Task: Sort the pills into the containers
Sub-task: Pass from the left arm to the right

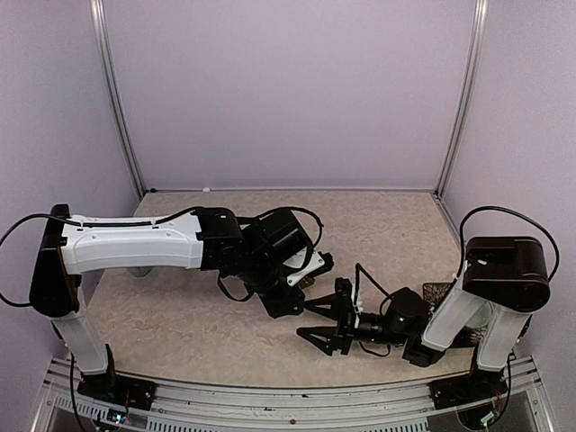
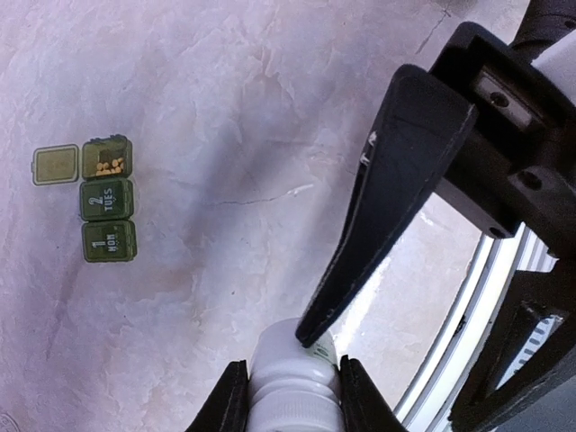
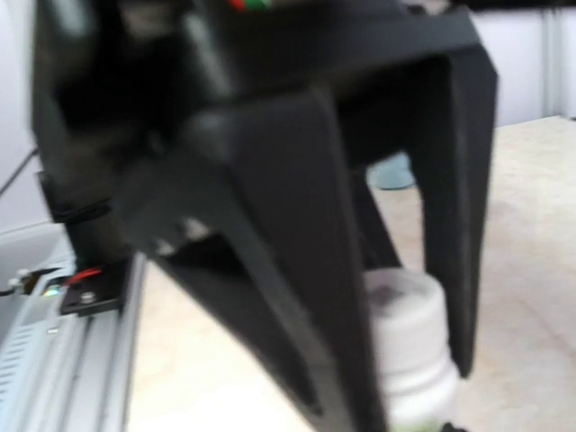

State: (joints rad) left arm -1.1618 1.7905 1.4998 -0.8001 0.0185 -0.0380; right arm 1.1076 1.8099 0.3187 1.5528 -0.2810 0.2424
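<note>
The containers (image 2: 108, 198) are a dark green strip of three joined boxes lying on the table at the left of the left wrist view. The end box is open, its lid (image 2: 56, 165) folded out, and small yellow pills (image 2: 110, 166) lie inside; the other two are closed. My left gripper (image 2: 288, 371) is shut on a white pill bottle (image 2: 292, 382). My right gripper (image 1: 313, 322) stands open at the bottle's top end (image 3: 407, 337). One of its fingers (image 2: 387, 207) touches that top with its tip.
A light blue mug (image 3: 391, 171) shows behind the left gripper's fingers. The metal rail (image 2: 468, 324) of the table's near edge runs close to the bottle. A dark patterned object (image 1: 441, 292) lies beside the right arm. The enclosure's walls stand on three sides.
</note>
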